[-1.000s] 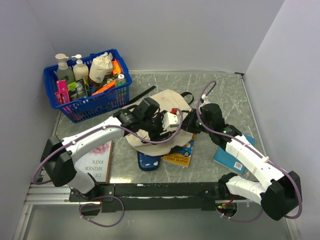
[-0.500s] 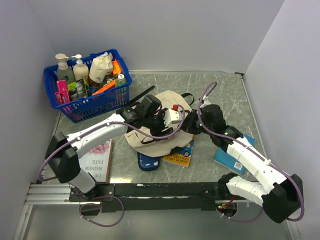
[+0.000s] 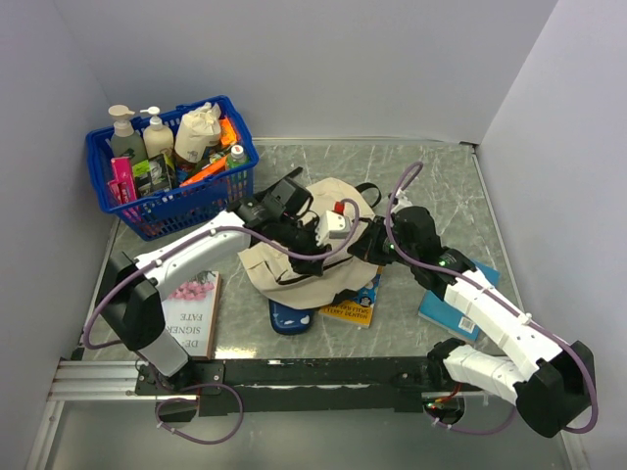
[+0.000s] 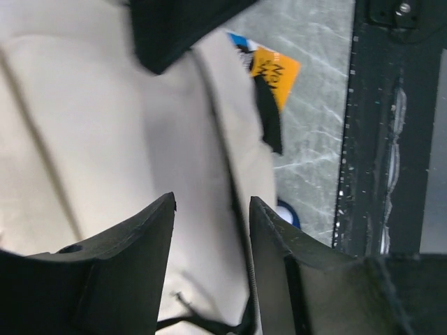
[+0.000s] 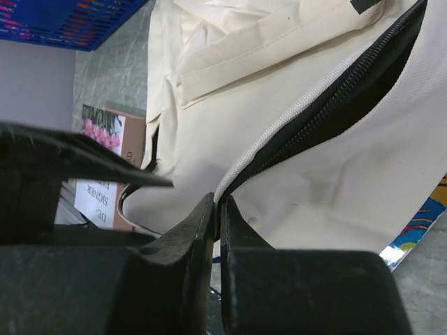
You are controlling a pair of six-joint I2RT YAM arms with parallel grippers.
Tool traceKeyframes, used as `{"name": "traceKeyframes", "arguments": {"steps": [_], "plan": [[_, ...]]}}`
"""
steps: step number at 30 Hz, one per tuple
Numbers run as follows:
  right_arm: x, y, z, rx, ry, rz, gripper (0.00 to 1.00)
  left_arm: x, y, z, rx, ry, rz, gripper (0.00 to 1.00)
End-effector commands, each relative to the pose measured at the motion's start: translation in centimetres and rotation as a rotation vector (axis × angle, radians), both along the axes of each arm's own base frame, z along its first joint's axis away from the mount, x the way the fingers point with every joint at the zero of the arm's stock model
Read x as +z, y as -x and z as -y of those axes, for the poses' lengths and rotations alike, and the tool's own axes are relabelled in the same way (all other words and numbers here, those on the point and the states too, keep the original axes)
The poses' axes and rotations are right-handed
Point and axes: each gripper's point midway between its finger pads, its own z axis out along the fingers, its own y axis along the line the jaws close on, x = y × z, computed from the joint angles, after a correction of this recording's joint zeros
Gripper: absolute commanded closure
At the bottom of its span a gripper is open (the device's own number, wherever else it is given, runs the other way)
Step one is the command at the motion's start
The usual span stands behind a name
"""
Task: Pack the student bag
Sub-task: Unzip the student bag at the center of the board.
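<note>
The student bag (image 3: 274, 272) sits slumped in the middle of the surface (image 3: 441, 186), and from the top camera both arms cross over it, so most of its middle is hidden. You mainly get the cream fabric at the edges plus a black strap (image 3: 282, 182) sticking out the far side.

The right fingers (image 5: 206, 223) are pinched shut on the bag's right side, on the edge of the opening. In the right wrist view the pale zipper tape (image 5: 279, 129) runs straight into the tips. That gap looks dark inside and I can't make out anything in there.

The left fingers (image 4: 150, 237) are apart, hovering over the dark edge of the bag's opening. That edge runs between them, though whether the tips touch the fabric is hard to call.

- A yellow book (image 3: 355, 305) is tucked under the bag's near edge, only a corner showing.
- A dark blue thing (image 3: 291, 315) pokes out next to it (no idea what it is).
- Right of the bag, a blue book (image 3: 453, 305) is partly covered by the right arm.
- Left of the bag, the flowery book (image 3: 188, 318) has its cover cut off by the left arm.
- Behind and left of the bag is a blue basket (image 3: 176, 204) crammed with bottles.
</note>
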Motion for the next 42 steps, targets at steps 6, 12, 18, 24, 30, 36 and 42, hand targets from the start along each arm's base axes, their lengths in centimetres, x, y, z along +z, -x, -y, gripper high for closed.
{"name": "traceKeyframes", "arguments": {"steps": [6,12,18,24,30,36,42], "plan": [[1.7,0.2,-0.5,0.016,-0.027,0.076,1.0,1.8,-2.5,0.3,0.035,0.057,0.045,0.53],[1.8,0.3,-0.7,0.019,-0.025,0.082,1.0,1.4,-2.6,0.3,0.034,0.052,0.044,0.54],[1.9,0.5,-0.8,0.031,-0.027,0.088,0.97,0.9,-4.1,0.2,0.097,0.035,0.095,0.71],[1.8,1.2,-0.4,0.028,-0.02,0.101,0.68,0.5,-7.0,-0.2,0.212,-0.001,0.185,0.99],[-0.5,2.1,0.3,0.024,0.01,0.067,0.48,1.7,-7.0,0.4,0.243,0.022,0.167,0.99],[-4.1,3.3,1.1,0.024,0.055,0.027,0.5,5.9,-8.9,0.7,0.345,0.073,0.246,0.99],[-7.0,3.7,1.2,0.053,0.107,-0.024,0.58,17.2,-8.7,2.9,0.301,0.255,0.384,0.99]]}}
